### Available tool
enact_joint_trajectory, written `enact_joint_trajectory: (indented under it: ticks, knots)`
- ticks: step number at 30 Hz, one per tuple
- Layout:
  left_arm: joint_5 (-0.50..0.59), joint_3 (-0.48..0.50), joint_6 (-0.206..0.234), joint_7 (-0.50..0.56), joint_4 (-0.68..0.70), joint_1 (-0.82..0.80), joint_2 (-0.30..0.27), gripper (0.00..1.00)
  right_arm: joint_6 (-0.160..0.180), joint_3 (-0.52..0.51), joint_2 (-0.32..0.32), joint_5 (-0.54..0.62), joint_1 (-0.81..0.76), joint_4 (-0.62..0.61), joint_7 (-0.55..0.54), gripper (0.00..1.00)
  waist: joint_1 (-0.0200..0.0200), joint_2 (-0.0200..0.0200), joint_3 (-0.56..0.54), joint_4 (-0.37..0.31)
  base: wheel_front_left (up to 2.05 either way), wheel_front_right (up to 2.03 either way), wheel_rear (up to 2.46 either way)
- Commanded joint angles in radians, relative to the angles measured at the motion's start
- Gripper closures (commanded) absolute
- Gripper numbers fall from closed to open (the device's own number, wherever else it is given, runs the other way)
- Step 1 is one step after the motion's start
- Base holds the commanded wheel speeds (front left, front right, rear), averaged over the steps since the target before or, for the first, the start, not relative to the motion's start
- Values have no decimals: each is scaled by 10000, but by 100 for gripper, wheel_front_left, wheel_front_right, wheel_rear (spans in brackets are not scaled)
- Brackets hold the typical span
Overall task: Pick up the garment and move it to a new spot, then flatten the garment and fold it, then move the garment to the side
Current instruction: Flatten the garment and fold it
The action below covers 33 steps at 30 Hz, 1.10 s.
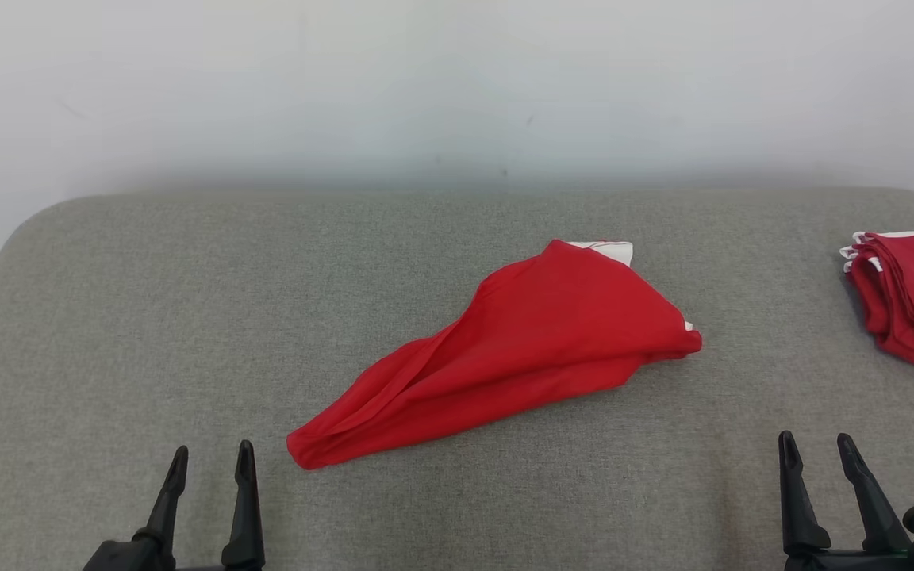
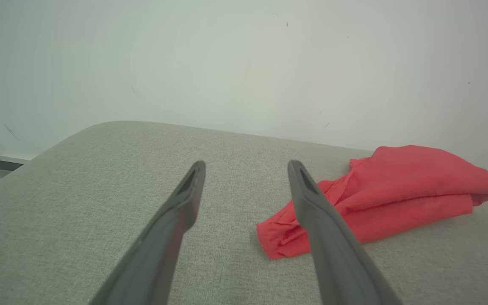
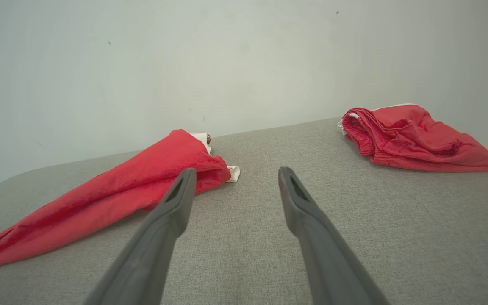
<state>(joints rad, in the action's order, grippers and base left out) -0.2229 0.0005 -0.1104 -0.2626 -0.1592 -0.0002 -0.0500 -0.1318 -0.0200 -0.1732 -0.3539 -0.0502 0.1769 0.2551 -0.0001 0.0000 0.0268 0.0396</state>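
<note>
A red garment (image 1: 520, 349) with a white trim lies crumpled in a long wedge at the middle of the grey padded surface (image 1: 147, 317), its narrow end toward my left. My left gripper (image 1: 213, 458) stands open at the lower left, short of that narrow end, with nothing between its fingers. My right gripper (image 1: 816, 446) stands open at the lower right, empty, to the right of the garment. In the left wrist view the garment (image 2: 396, 190) lies right of the open left gripper (image 2: 246, 167). In the right wrist view the garment (image 3: 112, 195) lies left of the open right gripper (image 3: 235, 174).
A second red garment (image 1: 913, 297) lies folded at the far right edge of the surface, also seen in the right wrist view (image 3: 413, 137). A pale wall (image 1: 457, 87) rises behind the surface. The surface's rounded left corner (image 1: 36, 222) drops off to the floor.
</note>
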Motion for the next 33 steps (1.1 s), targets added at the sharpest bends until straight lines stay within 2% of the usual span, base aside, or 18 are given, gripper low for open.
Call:
enact_joint_trajectory:
  ticks: [1, 7, 13, 18, 24, 33]
  knots:
    - [92, -19, 3, -30, 23, 113, -8, 0, 26, -18, 43, 102, -111, -42, -49, 0, 1, 0, 7, 15, 0, 0, 0]
    - [99, -74, 38, -30, 65, 121, -8, 0, 26, 4, 10, 221, 16, -17, -157, 0, 1, 0, 36, 95, 0, 0, 0]
    - [11, -249, 142, -30, 169, 35, -9, 0, 26, 335, -519, 258, 868, 280, -369, 0, 1, 0, 261, 257, 0, 0, 0]
    - [-78, -479, 210, -30, 222, -246, -8, 0, 26, 711, -1141, 222, 2252, 910, -674, 0, 1, 0, 591, 538, 0, 0, 0]
    - [-323, -925, 329, -30, 221, -583, -6, 0, 26, 1183, -1956, 10, 4428, 2429, -1081, 0, 1, 0, 1185, 1164, 0, 0, 0]
    - [-637, -1523, 472, -30, 173, -1123, -6, 0, 26, 1964, -2661, -555, 6950, 4872, -1848, 0, 1, 0, 1951, 2077, 0, 0, 0]
